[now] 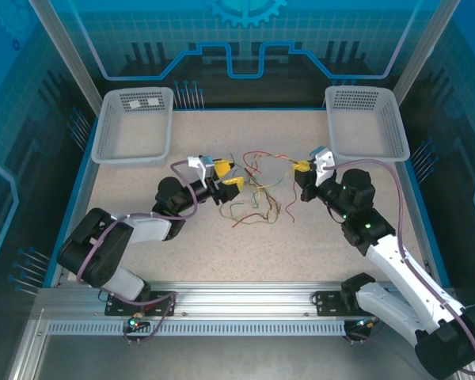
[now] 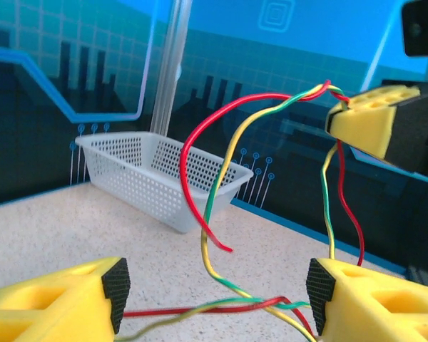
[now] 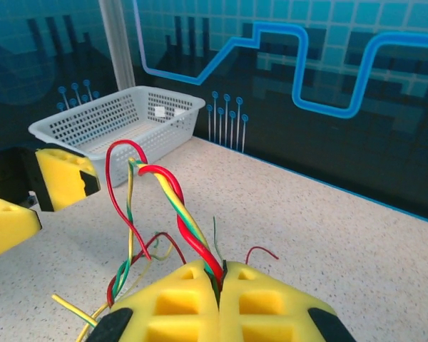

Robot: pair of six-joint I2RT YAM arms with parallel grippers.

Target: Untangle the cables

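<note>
The right end effector (image 3: pixel 219 285) was clenched on the cables (image 3: pixel 172 196). Its yellow pads (image 3: pixel 271 303) were pressed together over a twisted strand of red, yellow and green that rose out of the grip and arched away towards the other arm. In the left wrist view the left end effector (image 2: pixel 217 292) was released, its pads (image 2: pixel 115 288) wide apart. Red, green and yellow wires crossed the gap low down with nothing pinched, then looped upward to the right end effector (image 2: pixel 374 117).

From overhead, the left end effector (image 1: pixel 228 176) and the right end effector (image 1: pixel 303 168) faced each other across the middle of the desk (image 1: pixel 222 245). The cables (image 1: pixel 261 194) lay between them in a loose snarl, part lifted and part trailing on the surface. Baskets (image 1: pixel 134 131) sat at both far corners, well apart from the tangle.

The wires looked thin, very light and springy — they held their kinks and arches in the air rather than flopping. Their insulation was probably smooth, so a lone strand could slip through the pads unless it was pinched squarely. The best hold seemed to be one colour just beside the twist, where the strands part, or a free end, rather than the whole bundle. A gentle pull would suit. A hard tug would likely tighten the twist and drag the whole light bundle across the desk.
</note>
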